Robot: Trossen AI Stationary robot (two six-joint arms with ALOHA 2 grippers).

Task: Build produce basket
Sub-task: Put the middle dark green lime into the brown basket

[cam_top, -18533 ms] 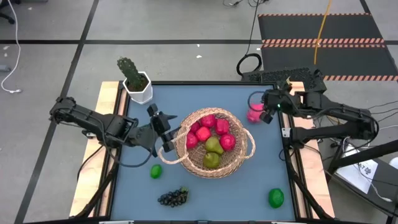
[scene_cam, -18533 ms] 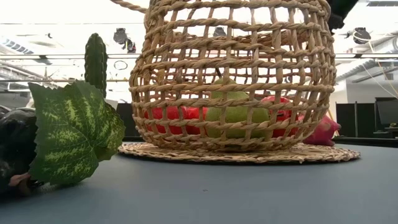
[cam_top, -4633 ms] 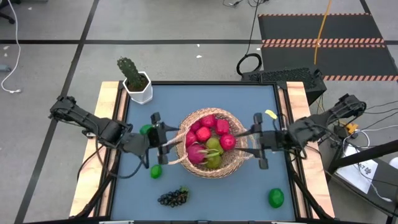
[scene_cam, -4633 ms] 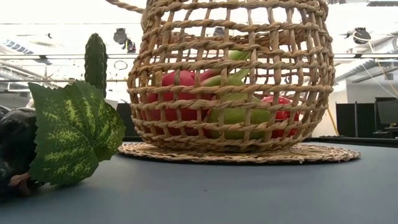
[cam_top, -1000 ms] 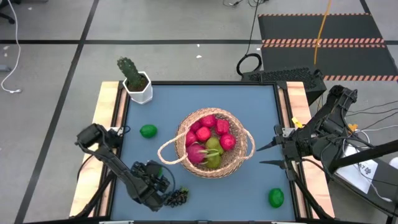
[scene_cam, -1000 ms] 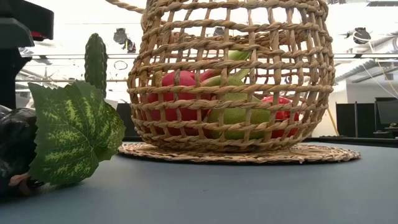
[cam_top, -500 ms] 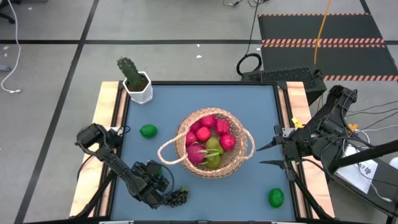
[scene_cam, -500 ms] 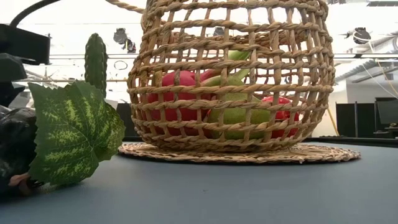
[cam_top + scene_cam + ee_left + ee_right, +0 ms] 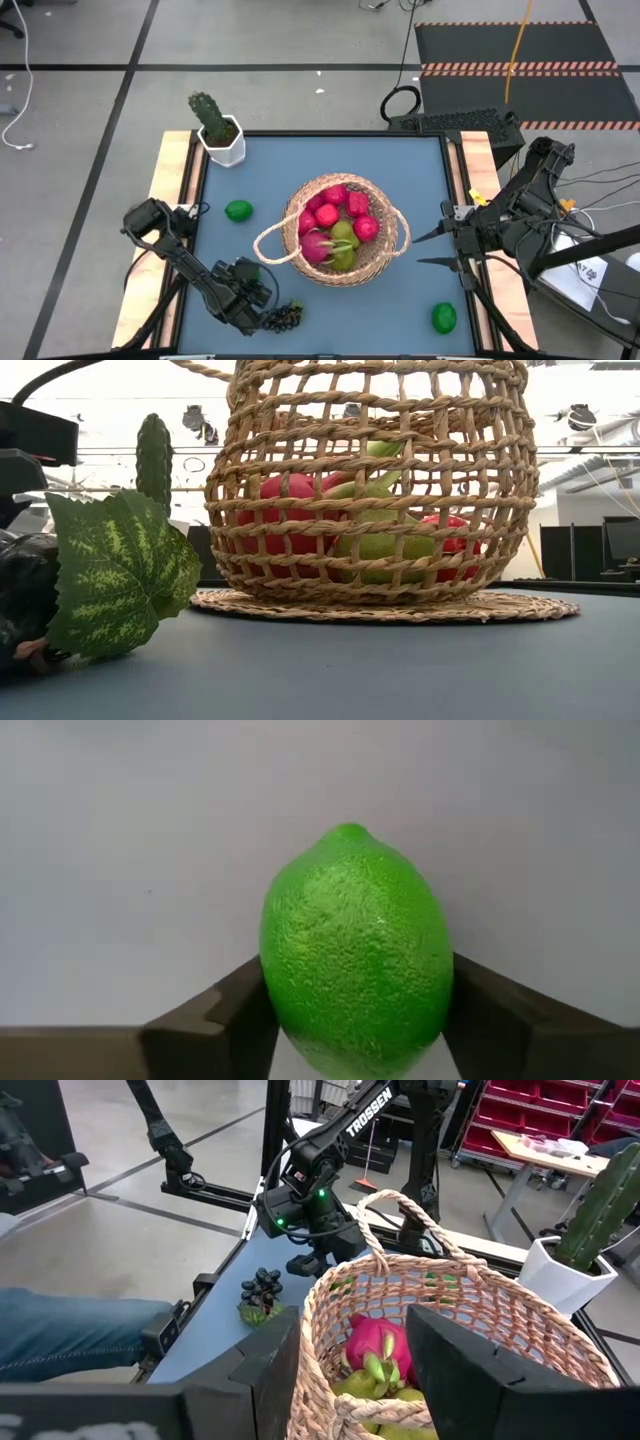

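Left hand (image 9: 252,292) pinches the small green bumpy lime (image 9: 355,950) low on your worktop (image 9: 330,160), ready for lifting | right hand (image 9: 432,249) spread, waiting right of the round tan wicker basket (image 9: 392,247)

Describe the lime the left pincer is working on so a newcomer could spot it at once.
Start at the big wicker basket in the middle of the table, then go to the left arm near the front edge. The lime sits between the left pincer fingers, beside the dark grape bunch. The other two limes lie untouched, away from either arm.
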